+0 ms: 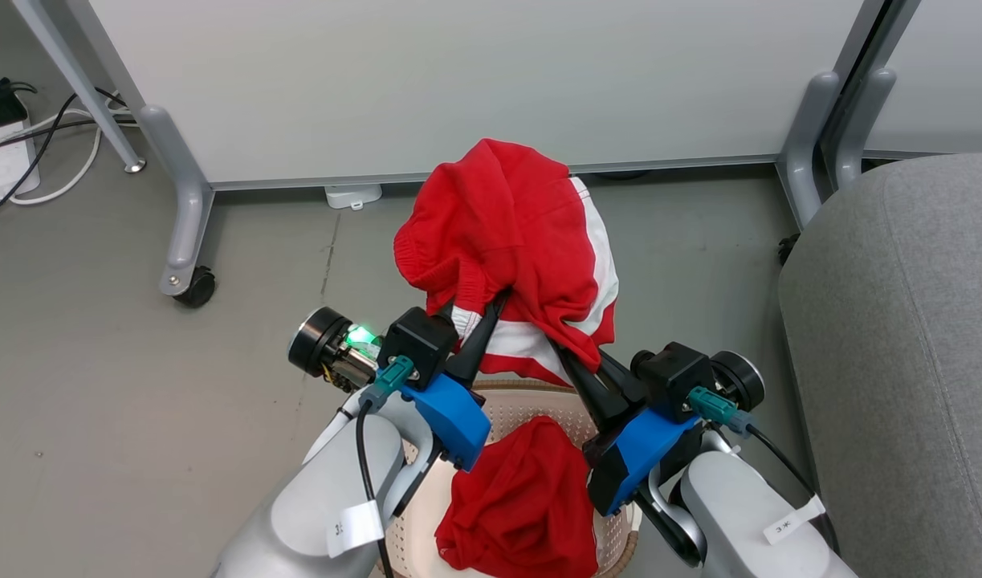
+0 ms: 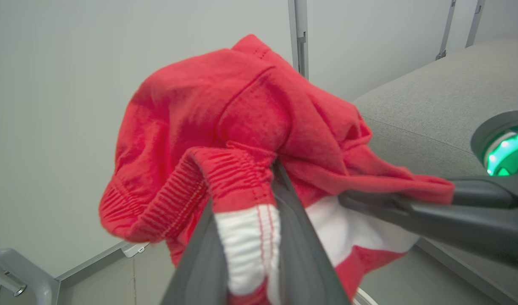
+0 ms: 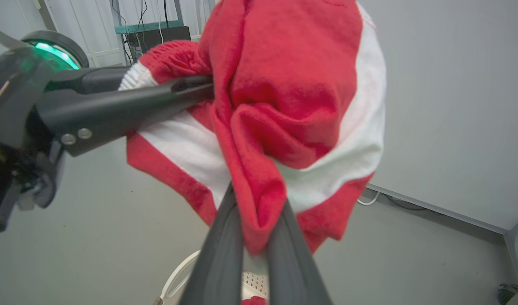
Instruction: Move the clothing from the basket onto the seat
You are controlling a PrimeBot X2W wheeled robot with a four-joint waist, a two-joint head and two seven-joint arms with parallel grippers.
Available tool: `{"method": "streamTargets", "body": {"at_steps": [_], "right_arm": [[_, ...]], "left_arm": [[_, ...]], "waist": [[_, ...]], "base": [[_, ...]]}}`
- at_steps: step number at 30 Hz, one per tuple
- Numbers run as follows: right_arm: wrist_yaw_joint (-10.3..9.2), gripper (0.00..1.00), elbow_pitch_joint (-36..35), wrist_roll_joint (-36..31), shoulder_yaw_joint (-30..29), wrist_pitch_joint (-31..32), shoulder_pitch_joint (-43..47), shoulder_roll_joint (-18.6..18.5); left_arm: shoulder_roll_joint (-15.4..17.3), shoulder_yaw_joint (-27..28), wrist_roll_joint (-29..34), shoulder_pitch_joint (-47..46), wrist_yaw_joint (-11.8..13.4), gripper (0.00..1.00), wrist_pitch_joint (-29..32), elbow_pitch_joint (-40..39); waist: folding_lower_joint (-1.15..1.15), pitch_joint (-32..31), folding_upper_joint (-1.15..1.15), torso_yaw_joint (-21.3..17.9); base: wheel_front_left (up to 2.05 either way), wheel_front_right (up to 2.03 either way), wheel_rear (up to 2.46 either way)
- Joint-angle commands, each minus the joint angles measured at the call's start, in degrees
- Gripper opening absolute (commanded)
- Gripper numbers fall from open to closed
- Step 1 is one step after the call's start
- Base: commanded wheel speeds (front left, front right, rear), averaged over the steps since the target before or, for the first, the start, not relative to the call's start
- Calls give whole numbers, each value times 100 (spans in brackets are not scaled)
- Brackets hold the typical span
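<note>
Head view: my left gripper [image 1: 478, 309] and right gripper [image 1: 575, 365] are both at one red-and-white fabric garment [image 1: 507, 233], held above the cream perforated plastic basket [image 1: 515, 409]. Left wrist: jaws are opening around its striped waistband [image 2: 246, 237]. Right wrist: squeezed narrow on a red fold. I'd let go with the left gripper and carry the garment with the right one alone, onto the grey upholstered seat [image 1: 900, 337].

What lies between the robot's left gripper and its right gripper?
A red-and-white garment, held above the basket: the right gripper is shut on a fold of it, and the left gripper is opening to let go of it. The head view shows this best.
</note>
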Motion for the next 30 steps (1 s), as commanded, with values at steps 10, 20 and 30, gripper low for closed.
{"method": "streamTargets", "body": {"at_steps": [10,20,30], "right_arm": [[3,0,-108,37,-88,-5,-2,-21],[3,0,-242,33,-433,-5,61,-22],[3,0,-429,-115,-940,-5,1,-21]], "left_arm": [[-12,107,81,-42,76,100,-29,11],[23,189,96,41,53,100,-29,48],[7,150,133,82,-1,100,-29,16]], "waist": [[0,15,0,-10],[0,104,0,-148],[0,247,0,-520]], "base": [[0,0,0],[0,0,0],[0,0,0]]}}
